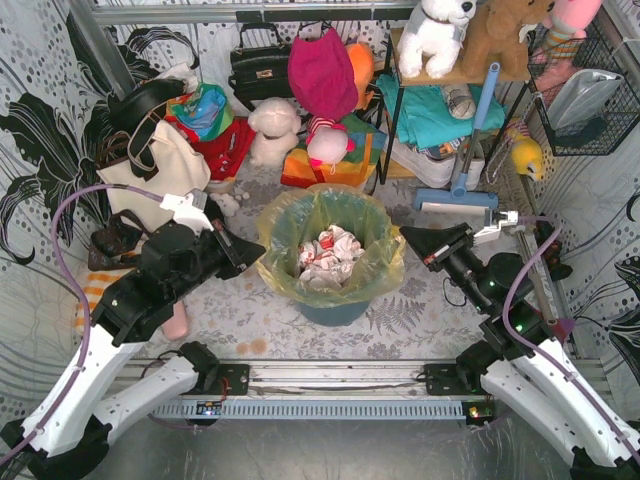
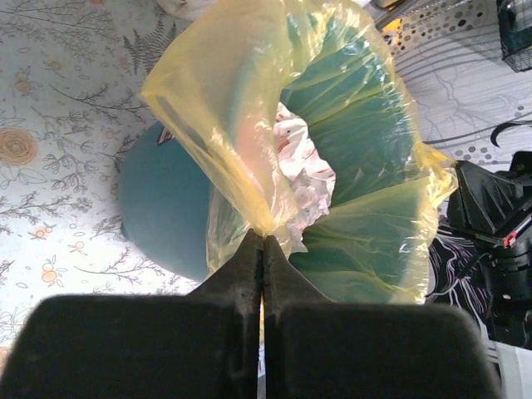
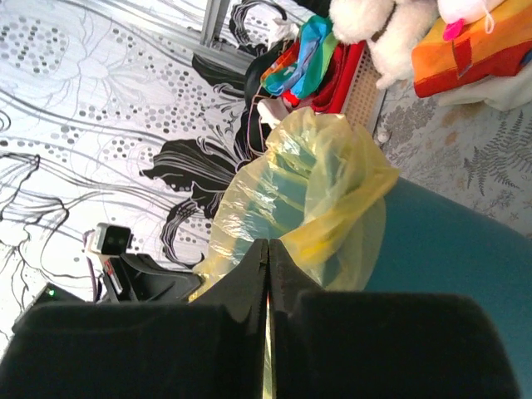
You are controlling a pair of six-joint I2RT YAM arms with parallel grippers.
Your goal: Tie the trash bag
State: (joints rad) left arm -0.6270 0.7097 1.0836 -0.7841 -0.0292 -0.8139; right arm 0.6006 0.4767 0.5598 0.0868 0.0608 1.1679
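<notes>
Jaws pressed together on both arms: left gripper point(image 2: 264, 241) pinches the left rim of the trash bag point(image 1: 378, 228), right gripper point(image 3: 268, 248) its right rim. The bag lines a teal bin point(image 1: 335, 312) at the table's middle.

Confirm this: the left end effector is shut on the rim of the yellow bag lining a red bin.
The bin is teal, not red; the left wrist view shows it. The left end effector is indeed shut on the rim of the trash bag.
</notes>
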